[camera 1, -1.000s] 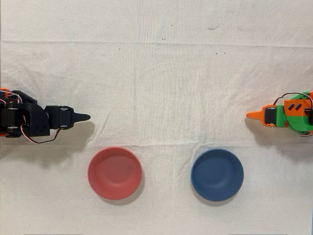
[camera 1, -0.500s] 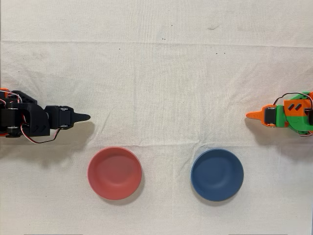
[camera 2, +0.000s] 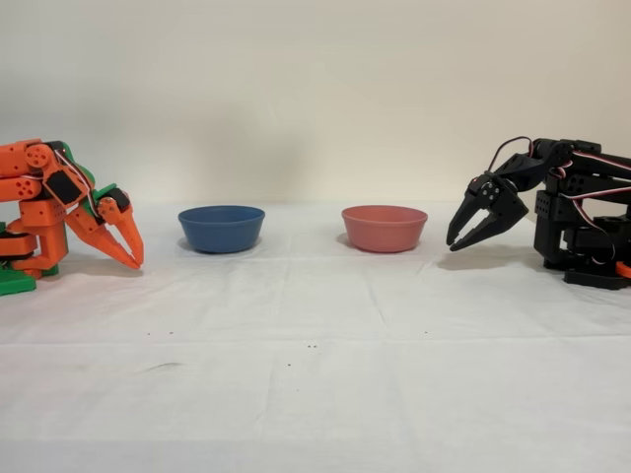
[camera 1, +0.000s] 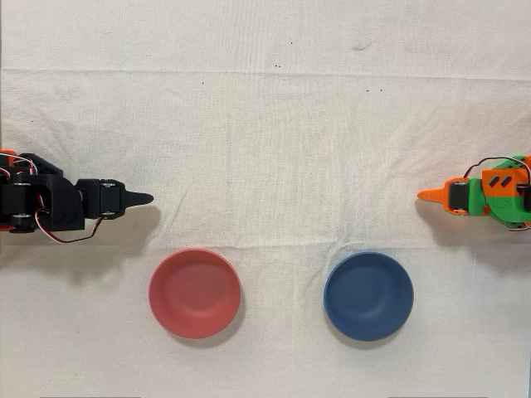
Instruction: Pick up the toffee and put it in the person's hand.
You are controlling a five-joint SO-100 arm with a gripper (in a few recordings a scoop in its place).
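The black arm's gripper (camera 2: pixel 455 242) is being held folded back at the right of the fixed view, just above the white cloth (camera 2: pixel 315 325). In the overhead view the gripper (camera 1: pixel 143 198) is pointing right from the left edge, its gap, if any, hard to judge there. A pinkish-red bowl (camera 1: pixel 195 293) and a blue bowl (camera 1: pixel 368 296) are sitting well apart near the bottom edge. The orange arm (camera 2: pixel 59 212) is standing idle.
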